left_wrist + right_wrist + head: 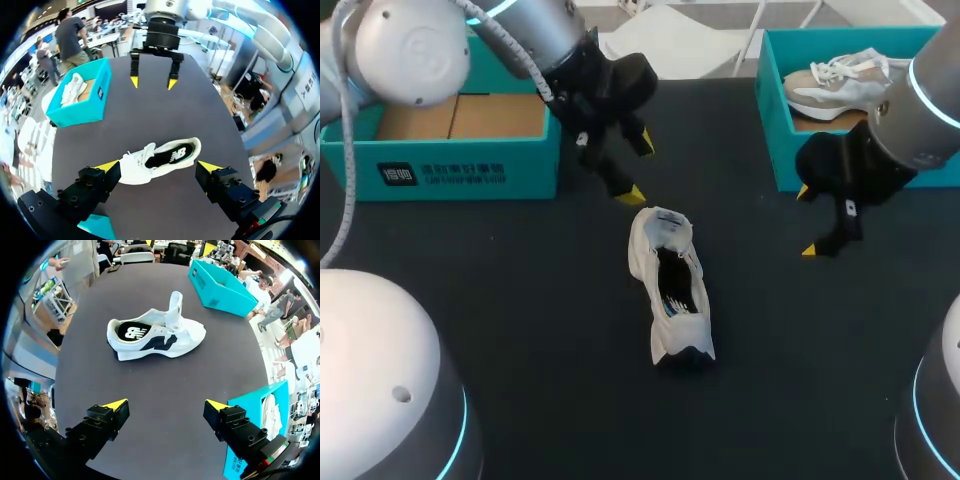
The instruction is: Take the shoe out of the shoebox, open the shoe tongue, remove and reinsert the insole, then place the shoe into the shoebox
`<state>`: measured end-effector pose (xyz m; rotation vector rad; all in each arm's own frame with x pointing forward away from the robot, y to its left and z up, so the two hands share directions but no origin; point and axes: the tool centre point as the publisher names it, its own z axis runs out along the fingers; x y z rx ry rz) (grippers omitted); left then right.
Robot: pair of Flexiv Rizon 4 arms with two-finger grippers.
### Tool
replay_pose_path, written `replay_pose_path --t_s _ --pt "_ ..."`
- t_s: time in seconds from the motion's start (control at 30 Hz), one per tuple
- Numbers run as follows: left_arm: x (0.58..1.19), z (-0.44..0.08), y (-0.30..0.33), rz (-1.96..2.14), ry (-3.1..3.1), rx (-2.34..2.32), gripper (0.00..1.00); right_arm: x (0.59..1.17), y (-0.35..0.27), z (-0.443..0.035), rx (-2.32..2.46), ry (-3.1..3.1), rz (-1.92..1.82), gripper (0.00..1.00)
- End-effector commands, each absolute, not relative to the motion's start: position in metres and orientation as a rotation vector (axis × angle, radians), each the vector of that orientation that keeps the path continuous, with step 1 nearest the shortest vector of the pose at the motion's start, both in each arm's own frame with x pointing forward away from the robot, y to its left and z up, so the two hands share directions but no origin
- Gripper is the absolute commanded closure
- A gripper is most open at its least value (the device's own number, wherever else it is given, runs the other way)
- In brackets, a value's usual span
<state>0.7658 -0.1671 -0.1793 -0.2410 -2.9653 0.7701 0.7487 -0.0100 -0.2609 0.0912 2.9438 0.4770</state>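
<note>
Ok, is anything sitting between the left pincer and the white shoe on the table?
Nothing visible. The left pincer hangs open close to one end of the shoe, with only bare dark table between them. The teal box beside it stands off to the side, out of the path.

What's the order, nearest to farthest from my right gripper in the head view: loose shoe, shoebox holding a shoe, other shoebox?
1. Shoebox holding a shoe: at the right, just beside the right gripper.
2. White shoe: lying in the middle, to the gripper's left.
3. Other shoebox: far left, well beyond the white shoe.
</note>
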Motion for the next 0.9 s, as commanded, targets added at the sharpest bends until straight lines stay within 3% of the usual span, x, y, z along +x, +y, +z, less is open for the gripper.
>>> replay_pose_path --t_s 0.03,0.43,0.47,0.5,0.9 --pt "0.772 -0.173 -0.174 0.421 -2.919 -0.852 0.0 0.749 -0.009 -0.261 0.091 2.944 0.474 0.0" --pt "0.765 -0.181 -0.181 0.473 -2.857 -1.061 0.0 0.749 -0.009 -0.261 0.091 2.944 0.474 0.0" --pt "0.764 -0.183 -0.183 0.475 -2.838 -1.093 0.31 0.749 -0.009 -0.261 0.091 2.944 0.474 0.0" --pt "0.762 -0.186 -0.185 0.458 -2.848 -1.119 1.0 0.749 -0.009 -0.261 0.091 2.944 0.474 0.0" --pt "0.729 -0.24 -0.202 0.445 -2.729 -1.515 1.0 0.749 -0.009 -0.261 0.091 2.944 0.474 0.0"
